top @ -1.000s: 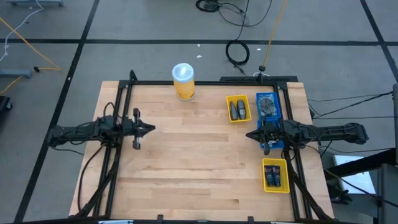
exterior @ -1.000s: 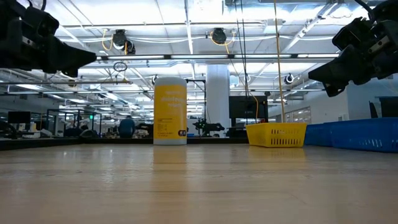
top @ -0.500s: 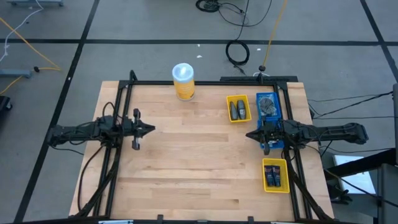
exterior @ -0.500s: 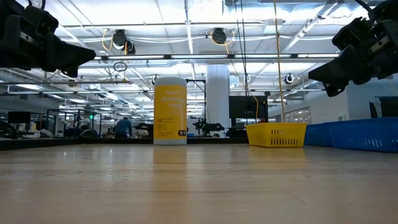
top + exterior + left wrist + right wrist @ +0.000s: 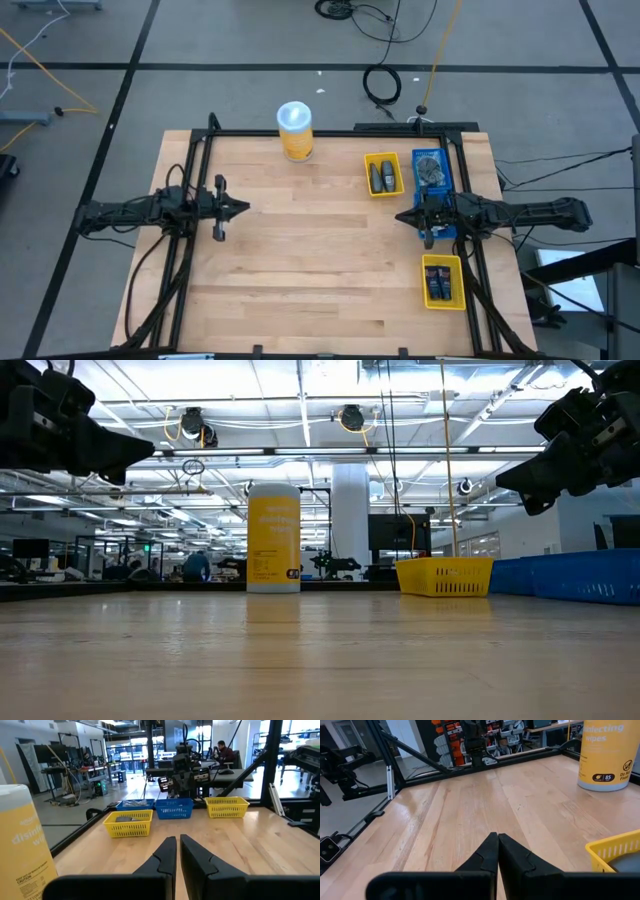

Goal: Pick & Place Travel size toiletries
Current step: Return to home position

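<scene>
Both grippers hover shut above the table and hold nothing. My left gripper (image 5: 243, 208) (image 5: 177, 845) is over the left half, my right gripper (image 5: 399, 216) (image 5: 497, 840) over the right half, beside the trays. Grey oval pieces (image 5: 381, 177) lie in a yellow tray (image 5: 368, 186). Grey pouches (image 5: 431, 168) fill a blue tray (image 5: 416, 158) at the far right. Dark-blue bottles (image 5: 438, 283) lie in a second yellow tray (image 5: 460, 281) near the right edge. Another blue tray (image 5: 174, 808) sits under my right arm, its contents hidden.
A tall yellow canister with a white lid (image 5: 295, 131) (image 5: 273, 538) stands at the far edge, left of centre. Black frame rails (image 5: 200, 170) border the table. Bare wood (image 5: 310, 260) stretches between the two arms and toward the near edge.
</scene>
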Robot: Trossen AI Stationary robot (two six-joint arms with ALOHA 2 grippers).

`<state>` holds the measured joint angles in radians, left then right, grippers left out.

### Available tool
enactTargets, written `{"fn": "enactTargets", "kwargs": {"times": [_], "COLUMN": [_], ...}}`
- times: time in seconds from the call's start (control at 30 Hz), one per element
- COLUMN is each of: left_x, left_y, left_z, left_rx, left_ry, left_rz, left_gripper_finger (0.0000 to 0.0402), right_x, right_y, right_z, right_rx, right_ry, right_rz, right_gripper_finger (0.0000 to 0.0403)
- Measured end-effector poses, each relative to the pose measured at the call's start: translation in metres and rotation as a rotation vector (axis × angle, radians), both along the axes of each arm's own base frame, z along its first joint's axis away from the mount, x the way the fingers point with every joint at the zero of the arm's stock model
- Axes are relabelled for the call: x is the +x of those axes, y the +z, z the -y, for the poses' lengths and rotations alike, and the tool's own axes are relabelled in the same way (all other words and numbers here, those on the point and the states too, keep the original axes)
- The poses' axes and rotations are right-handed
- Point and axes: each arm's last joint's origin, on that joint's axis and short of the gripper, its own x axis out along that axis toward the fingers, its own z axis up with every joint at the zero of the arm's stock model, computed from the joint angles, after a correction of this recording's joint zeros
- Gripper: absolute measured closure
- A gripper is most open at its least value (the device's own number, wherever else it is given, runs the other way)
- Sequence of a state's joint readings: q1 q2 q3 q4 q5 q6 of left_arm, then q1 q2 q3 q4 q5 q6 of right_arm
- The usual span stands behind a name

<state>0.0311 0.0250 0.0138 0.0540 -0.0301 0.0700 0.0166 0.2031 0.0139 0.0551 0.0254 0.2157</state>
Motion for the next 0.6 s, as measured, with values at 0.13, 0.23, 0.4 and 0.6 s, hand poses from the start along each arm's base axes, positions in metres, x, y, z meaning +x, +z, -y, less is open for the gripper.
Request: {"fn": "enactTargets", "kwargs": {"times": [0.13, 0.23, 0.4, 0.6], "left_x": [-0.0001, -0.0001, -0.0001, -0.0001], "left_y": [0.0003, 0.0003, 0.0004, 0.0005], "left_z": [0.0000, 0.0000, 0.0000, 0.0001], "left_rx": [0.000, 0.000, 0.000, 0.001], "left_ry": [0.000, -0.001, -0.001, -0.002], "left_rz": [0.001, 0.001, 0.002, 0.002], "left_gripper_finger": [0.0376, 0.0376, 0.0376, 0.0376], "right_x": [0.0000, 0.0000, 0.0000, -0.0011], "right_y": [0.0001, 0.0001, 0.0001, 0.0015], "right_z": [0.0000, 0.0000, 0.0000, -0.0001], "right_rx": [0.000, 0.000, 0.000, 0.024], "right_ry": [0.000, 0.000, 0.000, 0.001], "right_rz": [0.000, 0.000, 0.000, 0.018], "right_gripper_finger": [0.0398, 0.0399, 0.0399, 0.0399]}}
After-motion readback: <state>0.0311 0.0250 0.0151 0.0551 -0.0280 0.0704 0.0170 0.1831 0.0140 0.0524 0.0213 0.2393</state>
